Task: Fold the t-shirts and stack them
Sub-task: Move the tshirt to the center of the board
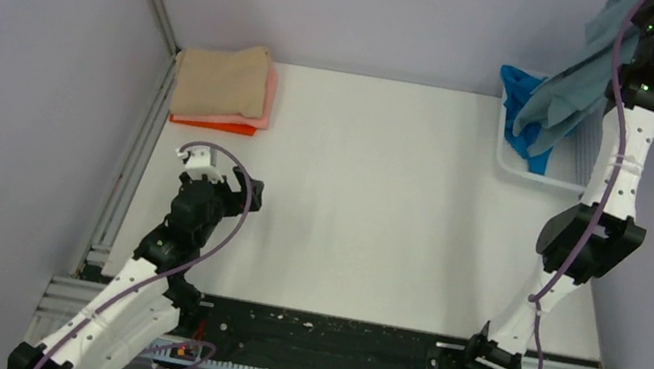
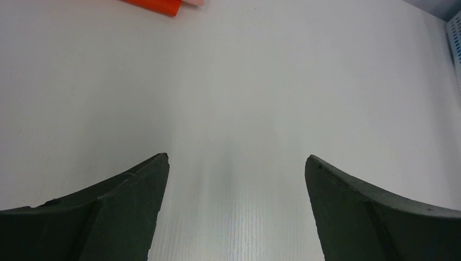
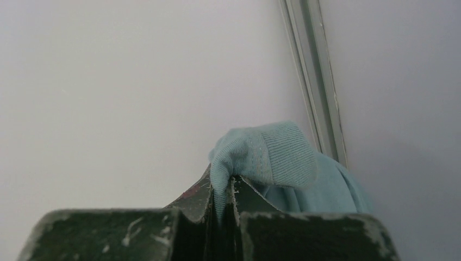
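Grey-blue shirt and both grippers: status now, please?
Right gripper shut on grey-blue shirt, hanging above basket. Left gripper open, empty. Nothing in the way.

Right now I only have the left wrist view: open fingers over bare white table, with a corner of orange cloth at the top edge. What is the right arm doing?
Observer: The right gripper is shut on a dusty grey-blue cloth t-shirt, which hangs from it over the white plastic mesh basket.
Operator: Is anything else in that basket?
Observer: Yes, a bright blue cloth t-shirt lies bunched inside it.
Operator: And that orange corner I can see?
Observer: It is the orange t-shirt at the bottom of a folded stack, with a pink t-shirt in the middle and a tan t-shirt on top.
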You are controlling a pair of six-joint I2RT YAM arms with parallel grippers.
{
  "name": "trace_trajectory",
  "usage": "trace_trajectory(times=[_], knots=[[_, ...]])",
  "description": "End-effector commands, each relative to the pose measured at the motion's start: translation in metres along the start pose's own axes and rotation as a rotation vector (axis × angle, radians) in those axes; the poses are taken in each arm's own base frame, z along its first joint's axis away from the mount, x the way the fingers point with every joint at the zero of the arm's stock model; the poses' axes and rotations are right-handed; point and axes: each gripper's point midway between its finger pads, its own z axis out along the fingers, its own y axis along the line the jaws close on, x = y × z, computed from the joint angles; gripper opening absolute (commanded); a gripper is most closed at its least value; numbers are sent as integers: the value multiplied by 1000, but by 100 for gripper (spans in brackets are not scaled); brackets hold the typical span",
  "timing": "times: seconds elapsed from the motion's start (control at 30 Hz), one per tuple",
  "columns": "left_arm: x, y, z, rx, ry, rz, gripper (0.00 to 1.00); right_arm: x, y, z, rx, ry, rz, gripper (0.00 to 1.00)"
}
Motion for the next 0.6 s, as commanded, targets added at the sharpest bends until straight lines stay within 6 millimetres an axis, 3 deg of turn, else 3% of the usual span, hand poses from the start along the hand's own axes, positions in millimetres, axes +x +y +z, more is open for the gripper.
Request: trace_trajectory(times=[0.0, 0.1, 0.2, 0.27, 0.4, 0.57], knots=[[-20, -8, -3, 18, -56, -21, 99, -107, 60, -23, -189, -250, 41, 0], [-21, -9, -3, 22, -59, -25, 99, -147, 97, -47, -329, -292, 137, 0], [-21, -10, -3, 25, -58, -33, 99, -185, 140, -85, -498, -307, 238, 0], [-21, -9, -3, 17, -58, -39, 99, -198, 169, -110, -598, -288, 279, 0], [-21, -6, -1, -6, -54, -53, 99, -199, 236, -166, -806, -182, 280, 0], [-27, -8, -4, -21, -43, -75, 99, -187, 295, -235, -985, -86, 334, 0]])
